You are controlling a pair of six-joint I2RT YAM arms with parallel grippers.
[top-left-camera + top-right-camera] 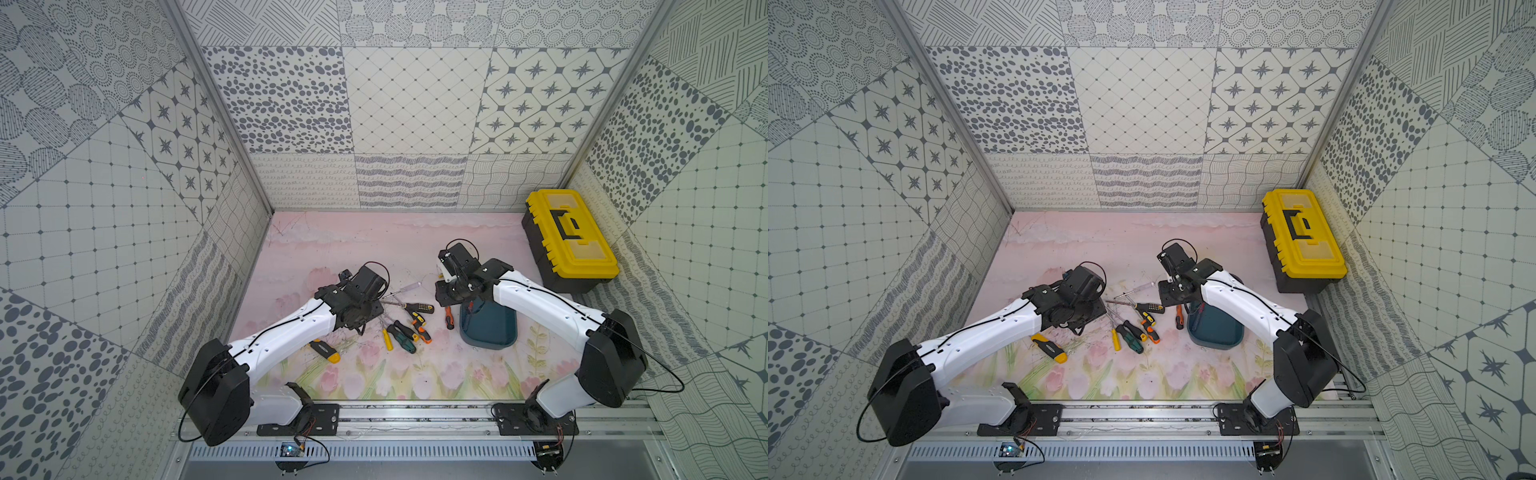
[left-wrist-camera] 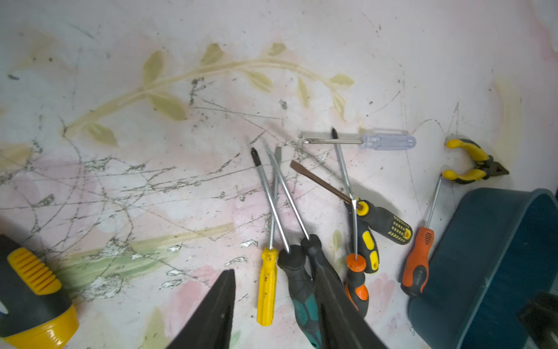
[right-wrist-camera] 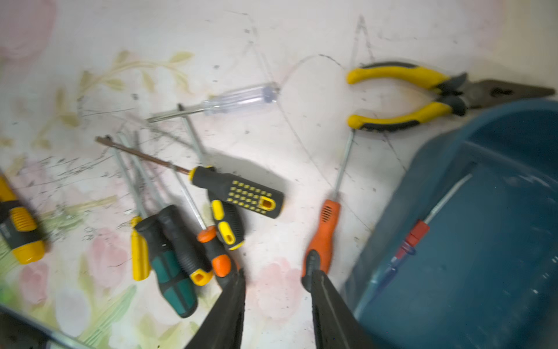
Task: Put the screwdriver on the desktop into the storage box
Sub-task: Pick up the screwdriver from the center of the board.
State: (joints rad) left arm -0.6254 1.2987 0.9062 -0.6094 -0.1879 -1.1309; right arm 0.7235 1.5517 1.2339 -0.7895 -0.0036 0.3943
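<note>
From where I stand the table reads as a matt printed sheet, its pale surface roughened by dark scratches and flaked patches. The storage box is smooth teal plastic with a soft sheen. The screwdriver shafts are bare bright metal, except the brownish shaft, which looks dull. The clear-handled screwdriver has glossy see-through plastic; the orange-handled screwdriver looks matt and rubbery with ribbed slots; the yellow-handled screwdriver is hard plastic, dirt-speckled. The pliers show dull dark steel and rubbery grips. The toolbox is hard plastic, its yellow lid faintly glossy
</note>
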